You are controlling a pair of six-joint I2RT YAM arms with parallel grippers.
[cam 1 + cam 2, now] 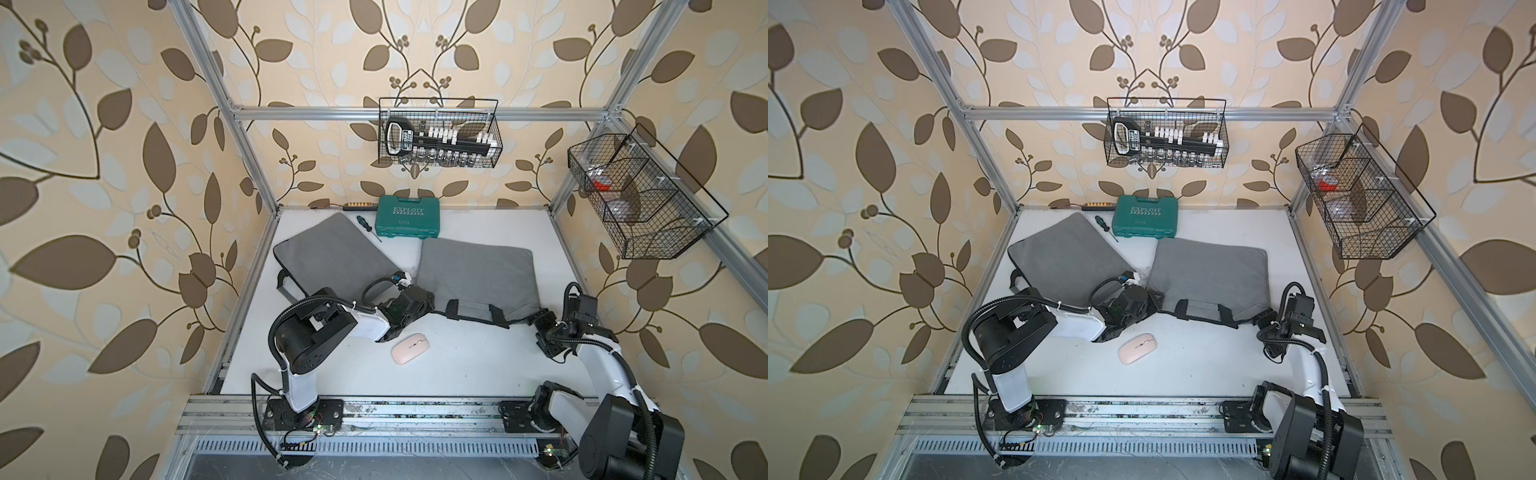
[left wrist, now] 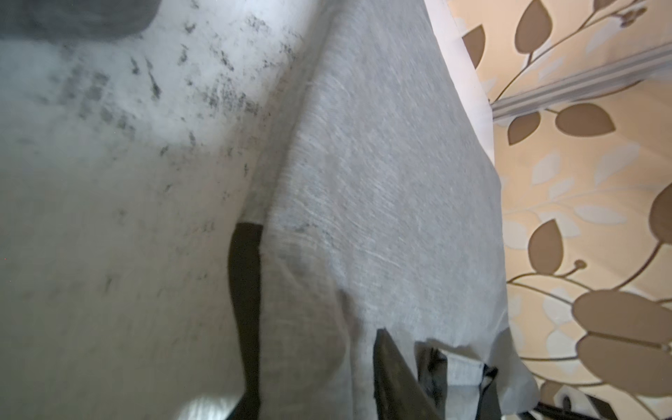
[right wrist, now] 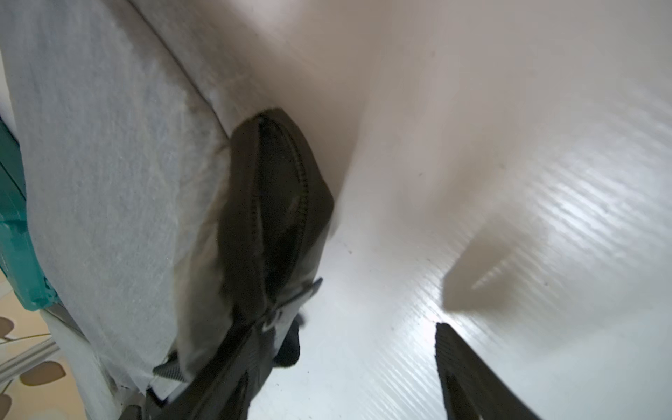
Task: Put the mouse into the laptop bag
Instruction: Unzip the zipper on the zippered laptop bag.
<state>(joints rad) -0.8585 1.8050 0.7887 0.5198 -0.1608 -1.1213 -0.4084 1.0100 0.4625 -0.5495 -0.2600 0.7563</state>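
**Right jaws apart at the bag's zipper corner; mouse out on the table**

Your right gripper (image 3: 367,329) has its jaws standing well apart with nothing clamped between them; bare white table (image 3: 509,182) shows in the gap. One finger (image 3: 469,374) is clear of everything. The other lies against the black zipper corner (image 3: 269,203) of the laptop bag (image 3: 109,163), with the metal pull tab (image 3: 296,296) just beside it.

Your left gripper (image 1: 417,303) sits over the same bag's near-left corner in both top views. Its wrist view shows only one dark finger (image 2: 394,374) over the gray fabric. The other can't be made out, but those jaws stand partly open; you cannot tell whether they pinch the cloth.

Your mouse (image 1: 411,351), pale pink, lies flat on the table outside the bag, and neither gripper touches it. In a top view it sits at 6 o'clock from the left gripper, near it, and at about 9 o'clock from the right gripper, well apart. From the mouse, the bag's handle (image 1: 473,311) is at 2 o'clock, a second gray bag (image 1: 328,253) at 11 o'clock, and the green tool case (image 1: 407,222) at 12 o'clock by the back wall.
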